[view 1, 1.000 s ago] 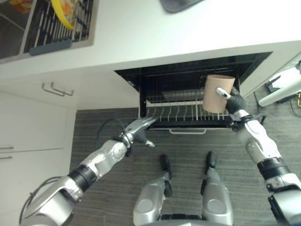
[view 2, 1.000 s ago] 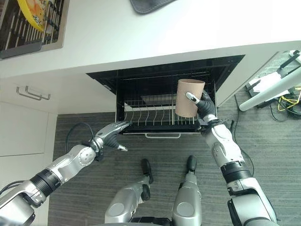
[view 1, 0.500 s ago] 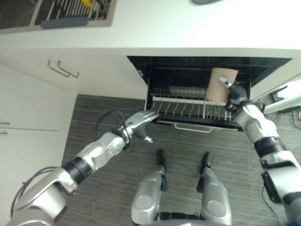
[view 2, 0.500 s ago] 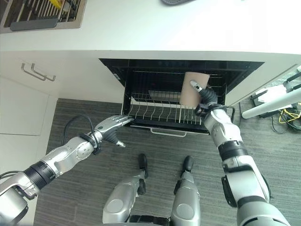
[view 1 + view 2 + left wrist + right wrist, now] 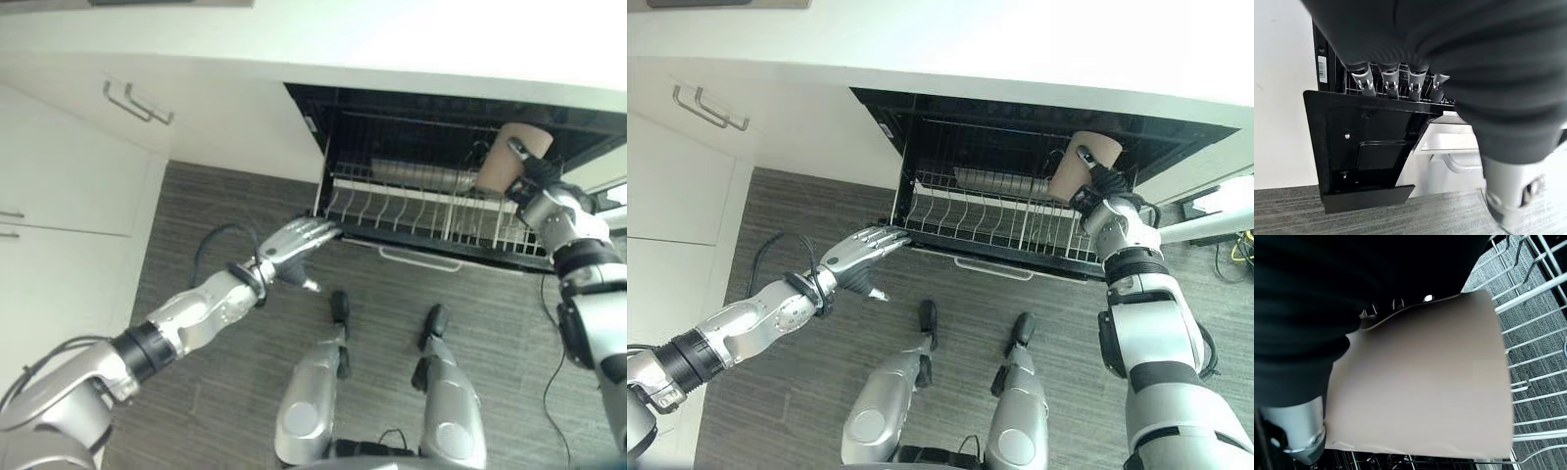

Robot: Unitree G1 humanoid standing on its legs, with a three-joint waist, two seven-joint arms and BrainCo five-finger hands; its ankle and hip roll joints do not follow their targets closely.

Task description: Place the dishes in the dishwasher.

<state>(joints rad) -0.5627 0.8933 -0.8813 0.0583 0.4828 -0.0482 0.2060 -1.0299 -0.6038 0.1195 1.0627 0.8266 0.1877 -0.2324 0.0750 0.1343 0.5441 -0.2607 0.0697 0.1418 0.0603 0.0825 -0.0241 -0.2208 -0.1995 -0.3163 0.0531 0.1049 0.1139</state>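
A tan cup [image 5: 504, 160] hangs over the right end of the pulled-out dishwasher rack [image 5: 411, 211], inside the open dishwasher [image 5: 1038, 157]. My right hand [image 5: 537, 179] is shut on the tan cup [image 5: 1420, 382], thumb across its side. A grey dish [image 5: 416, 177] lies at the back of the rack. My left hand [image 5: 294, 247] reaches to the rack's left front corner with straight fingers [image 5: 1391, 83], open, at the edge of the black door [image 5: 1366, 152].
White cabinet fronts with metal handles [image 5: 137, 101] stand to the left of the dishwasher. A white counter [image 5: 411, 39] runs above it. Grey plank floor [image 5: 245, 206] lies below. A white pole [image 5: 1215, 225] and cables lie at the right.
The camera has tilted down. My right hand has carried the tan cup further back and right over the rack. My left hand stays by the rack's left corner.
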